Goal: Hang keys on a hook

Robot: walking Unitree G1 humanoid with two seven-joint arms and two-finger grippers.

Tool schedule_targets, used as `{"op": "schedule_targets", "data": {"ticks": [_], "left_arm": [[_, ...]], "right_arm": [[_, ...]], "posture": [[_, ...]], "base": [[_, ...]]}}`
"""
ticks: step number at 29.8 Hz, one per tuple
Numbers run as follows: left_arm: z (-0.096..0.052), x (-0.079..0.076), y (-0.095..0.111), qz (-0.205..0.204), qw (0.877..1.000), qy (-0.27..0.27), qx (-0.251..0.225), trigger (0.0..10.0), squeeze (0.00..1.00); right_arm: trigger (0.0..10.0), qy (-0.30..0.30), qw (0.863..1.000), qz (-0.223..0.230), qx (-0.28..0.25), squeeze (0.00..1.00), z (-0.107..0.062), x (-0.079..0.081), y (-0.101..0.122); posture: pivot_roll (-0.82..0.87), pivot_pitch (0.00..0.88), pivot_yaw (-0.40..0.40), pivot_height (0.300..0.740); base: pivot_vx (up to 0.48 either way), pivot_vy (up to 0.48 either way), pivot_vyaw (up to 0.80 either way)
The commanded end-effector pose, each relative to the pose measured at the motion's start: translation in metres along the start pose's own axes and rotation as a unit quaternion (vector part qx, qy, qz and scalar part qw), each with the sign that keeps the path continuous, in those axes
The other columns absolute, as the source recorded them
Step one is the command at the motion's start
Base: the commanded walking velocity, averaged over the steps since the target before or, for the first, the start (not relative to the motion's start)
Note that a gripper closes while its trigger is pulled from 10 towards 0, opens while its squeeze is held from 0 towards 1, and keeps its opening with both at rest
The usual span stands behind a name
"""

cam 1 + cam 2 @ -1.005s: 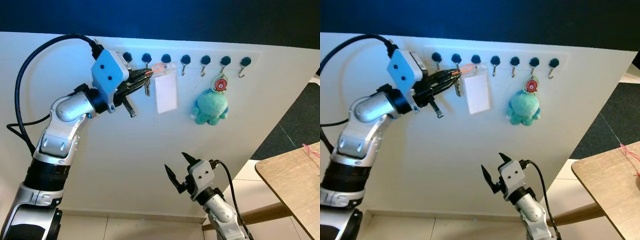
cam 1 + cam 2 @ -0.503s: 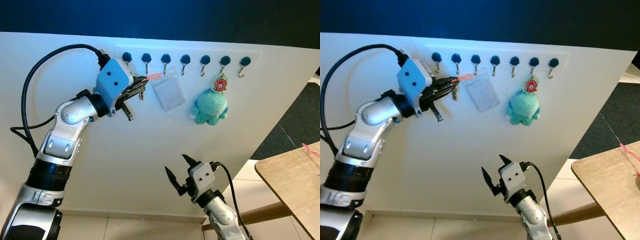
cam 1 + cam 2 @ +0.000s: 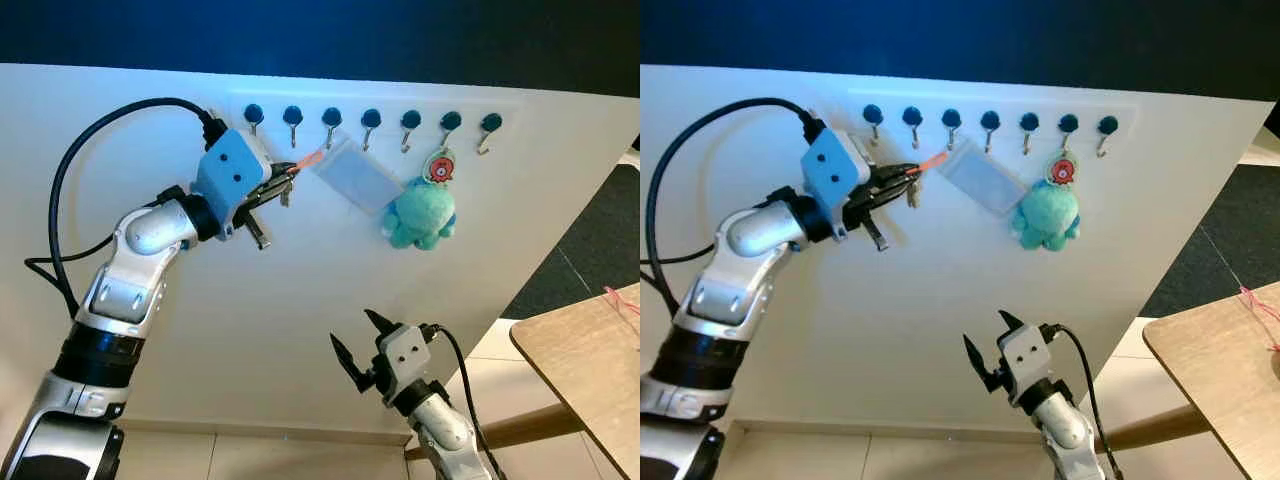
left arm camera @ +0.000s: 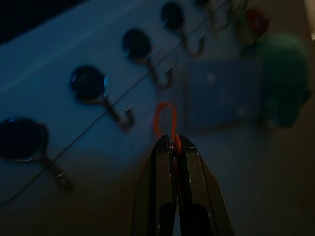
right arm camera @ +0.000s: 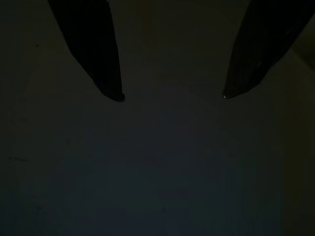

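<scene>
In the upper left of the frame the left gripper [image 3: 283, 182] pinched the keys [image 3: 284, 190] by their orange loop [image 4: 166, 119], its opening just below and between two hooks [image 4: 125, 117], while the spread right gripper [image 3: 358, 345] hung low at centre.

Left arm raised, elbow bent, silver forearm angled up toward wall, black cable looping over from wrist. Left gripper [image 3: 283, 185] held high, fingers pinched together at tips, pointing up and to robot's right; in left wrist view both black fingers [image 4: 164, 167] lie side by side, tips closed on thin orange loop [image 4: 166, 121]. Right arm low, forearm rising from below. Right gripper [image 3: 358, 345] pointing up, fingers spread wide, tips well apart, nothing between them.
</scene>
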State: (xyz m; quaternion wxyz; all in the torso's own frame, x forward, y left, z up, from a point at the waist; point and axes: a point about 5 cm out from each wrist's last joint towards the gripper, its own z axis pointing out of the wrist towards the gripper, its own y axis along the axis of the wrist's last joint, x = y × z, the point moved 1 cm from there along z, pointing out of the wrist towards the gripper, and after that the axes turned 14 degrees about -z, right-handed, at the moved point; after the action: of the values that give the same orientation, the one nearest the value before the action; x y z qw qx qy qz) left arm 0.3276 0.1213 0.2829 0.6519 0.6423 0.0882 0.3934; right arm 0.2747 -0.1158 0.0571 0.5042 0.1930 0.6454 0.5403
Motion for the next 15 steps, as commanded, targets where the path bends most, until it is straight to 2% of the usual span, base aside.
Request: {"op": "schedule_targets", "data": {"ticks": [1,2,3,4,5,15], "left_arm": [[0.0025,-0.0062,-0.0009,-0.017,1.000,-0.007,-0.006,10.0,0.00],[0.0025,-0.0062,-0.0009,-0.017,1.000,-0.007,-0.006,10.0,0.00],[0.0025,-0.0058,-0.0006,-0.022,1.000,-0.005,-0.008,10.0,0.22],[0.0025,-0.0056,-0.0003,-0.026,1.000,-0.004,-0.009,10.0,0.22],[0.0025,-0.0054,0.0007,-0.030,0.999,-0.004,-0.012,10.0,1.00],[0.0019,-0.0043,0.0030,-0.027,1.000,0.000,-0.017,10.0,1.00]], "right_arm": [[10.0,0.007,1.000,0.002,0.002,0.00,-0.0013,0.0021,-0.0002],[10.0,0.007,1.000,0.002,0.002,0.00,-0.0013,0.0021,-0.0002],[10.0,0.006,1.000,0.001,0.002,0.00,-0.0013,0.0020,-0.0002],[10.0,0.006,1.000,0.001,0.003,0.00,-0.0013,0.0020,-0.0002],[10.0,0.006,1.000,0.001,0.003,0.00,-0.0012,0.0020,-0.0003],[10.0,0.007,1.000,0.000,0.003,0.00,0.0006,0.0019,-0.0003]], "posture": [[0.06,0.072,-0.026,0.740],[0.06,0.072,-0.026,0.740],[0.06,0.069,-0.026,0.740],[0.06,0.069,-0.026,0.740],[0.06,0.067,-0.027,0.740],[0.06,0.060,-0.028,0.740]], "base": [[0.000,0.000,0.00],[0.000,0.000,0.00],[0.000,0.000,0.00],[0.000,0.000,0.00],[0.000,0.000,0.00],[0.000,0.000,0.00]]}}
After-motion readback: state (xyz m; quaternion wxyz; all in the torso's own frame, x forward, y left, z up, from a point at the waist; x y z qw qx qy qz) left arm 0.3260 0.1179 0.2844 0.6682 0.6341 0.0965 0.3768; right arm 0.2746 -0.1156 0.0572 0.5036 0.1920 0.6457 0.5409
